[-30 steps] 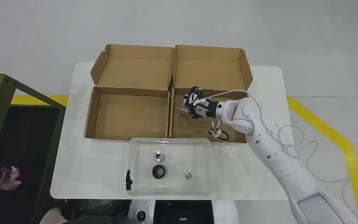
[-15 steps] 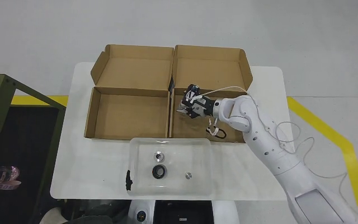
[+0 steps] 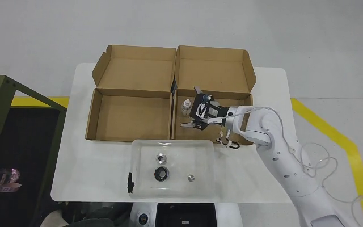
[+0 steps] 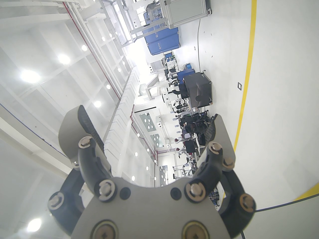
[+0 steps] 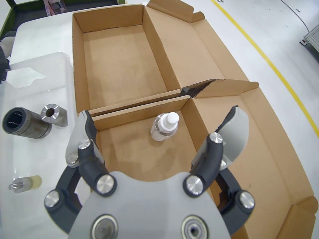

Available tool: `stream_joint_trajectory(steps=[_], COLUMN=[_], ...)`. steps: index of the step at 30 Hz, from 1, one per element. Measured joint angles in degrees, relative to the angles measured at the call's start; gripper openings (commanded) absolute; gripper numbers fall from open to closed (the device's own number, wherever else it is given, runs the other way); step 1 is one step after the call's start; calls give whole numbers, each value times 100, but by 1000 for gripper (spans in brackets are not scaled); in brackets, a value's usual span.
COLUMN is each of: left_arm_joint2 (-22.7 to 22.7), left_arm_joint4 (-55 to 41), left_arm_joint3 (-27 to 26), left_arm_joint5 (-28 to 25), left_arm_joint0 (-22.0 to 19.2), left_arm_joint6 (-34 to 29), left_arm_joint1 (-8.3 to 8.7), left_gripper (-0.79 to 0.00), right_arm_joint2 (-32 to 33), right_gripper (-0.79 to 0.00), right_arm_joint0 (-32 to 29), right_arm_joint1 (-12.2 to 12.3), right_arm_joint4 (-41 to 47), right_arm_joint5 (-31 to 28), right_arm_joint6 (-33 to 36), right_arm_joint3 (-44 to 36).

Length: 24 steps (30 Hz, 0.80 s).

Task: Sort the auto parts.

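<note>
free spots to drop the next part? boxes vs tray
Best is the left box: whole floor bare. In the right box a white bottle stands near the wall shared with its neighbour; the rest of the floor is bare, but the open right end effector hangs over it. The tray holds three parts and is most crowded.

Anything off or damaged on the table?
The clear plastic tray's left end wall is broken. The small white plastic bottle stands upright in the right brown cardboard box, near the open right hand. Only a small black piece at the clear plastic tray's rim is unidentifiable.
</note>
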Motion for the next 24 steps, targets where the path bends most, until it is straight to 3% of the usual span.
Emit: stream_joint_trajectory(steps=[14,24], left_arm_joint2=[0,0], left_arm_joint4=[0,0], left_arm_joint3=[0,0], left_arm_joint5=[0,0], left_arm_joint0=[0,0], left_arm_joint6=[0,0], left_arm_joint1=[0,0], left_gripper=[0,0], right_arm_joint2=[320,240], right_gripper=[0,0], right_arm_joint0=[-1455,-2122], right_arm_joint1=[252,365], right_arm_joint4=[-32,-401], right_arm_joint5=[-177,-232], right_arm_joint6=[920,1302], right_arm_joint3=[-1838,-2436])
